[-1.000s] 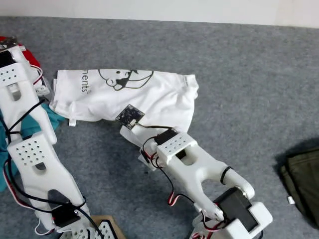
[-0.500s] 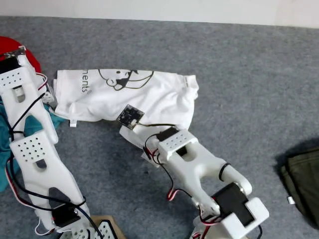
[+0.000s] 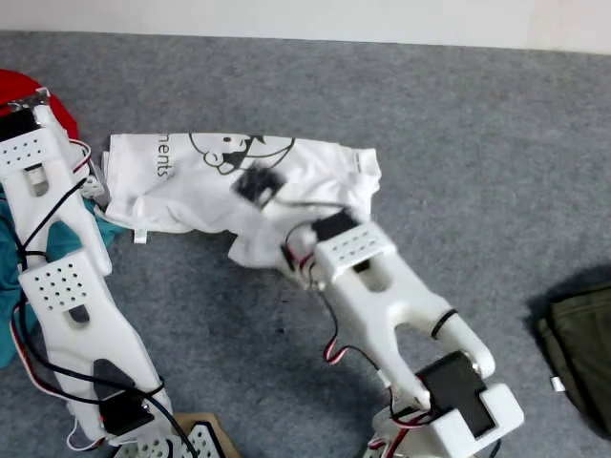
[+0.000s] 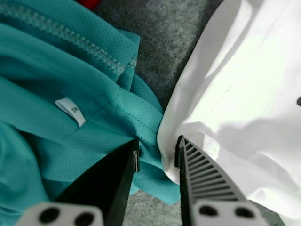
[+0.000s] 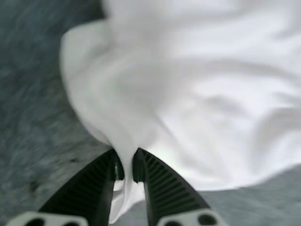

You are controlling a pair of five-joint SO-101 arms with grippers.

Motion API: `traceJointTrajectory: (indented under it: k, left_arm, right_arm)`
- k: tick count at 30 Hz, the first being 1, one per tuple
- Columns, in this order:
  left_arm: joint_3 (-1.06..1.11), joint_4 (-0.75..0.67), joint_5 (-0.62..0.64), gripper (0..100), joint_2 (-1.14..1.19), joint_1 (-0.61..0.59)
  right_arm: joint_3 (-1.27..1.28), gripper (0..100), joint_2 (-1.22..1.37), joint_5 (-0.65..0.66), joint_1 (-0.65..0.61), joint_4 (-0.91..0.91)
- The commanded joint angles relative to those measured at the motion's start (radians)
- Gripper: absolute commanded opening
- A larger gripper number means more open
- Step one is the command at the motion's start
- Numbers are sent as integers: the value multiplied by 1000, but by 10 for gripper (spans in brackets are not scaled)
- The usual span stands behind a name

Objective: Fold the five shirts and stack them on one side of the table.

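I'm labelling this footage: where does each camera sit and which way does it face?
High view: fixed above the table, looking down on the white shirt, left arm and right arm.
Left wrist view: on the left arm, facing past the open left tool to the teal shirt beside the white shirt.
Right wrist view: on the right arm, facing past the right tool, shut on the white shirt.
Shared: all show the white shirt.

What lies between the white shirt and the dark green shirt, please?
Between white shirt and dark green shirt, the high view shows bare grey table.
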Motion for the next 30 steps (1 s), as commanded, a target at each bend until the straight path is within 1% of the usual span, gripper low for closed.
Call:
traceJointTrajectory:
  k: [1, 5, 11, 16, 20, 21, 22, 24, 26, 27, 28, 30]
  left_arm:
    - [-39, 2, -6, 151, -13, 2]
    - [-39, 2, -5, 151, -13, 8]
    - [-39, 2, -5, 151, -13, 13]
    - [-39, 2, -6, 151, -13, 13]
    - [-39, 2, -5, 151, -13, 13]
    - [-39, 2, -5, 151, -13, 13]
    - [-39, 2, -5, 151, -12, 15]
    - [-39, 2, -5, 151, -10, 19]
    - [-39, 2, -5, 151, -10, 19]
    - [-39, 2, -5, 151, -10, 19]
    - [-39, 2, -5, 151, -10, 19]
    - [-39, 2, -5, 151, -10, 19]
  right_arm:
    - [-170, 6, -25, 55, 61, 41]
    - [-341, 6, 97, 72, 71, 47]
    - [-667, 6, 406, 72, 96, 51]
    - [-937, 6, 627, 72, 148, 110]
    - [-1112, 20, 746, 66, 183, 142]
    - [-1147, 53, 768, 66, 186, 156]
    - [-1179, 114, 789, 66, 188, 171]
    - [-1234, 263, 822, 64, 188, 205]
    - [-1282, 391, 842, 71, 180, 237]
    - [-1305, 426, 843, 71, 179, 262]
    - [-1328, 432, 842, 68, 174, 289]
    - [-1379, 404, 840, 68, 168, 354]
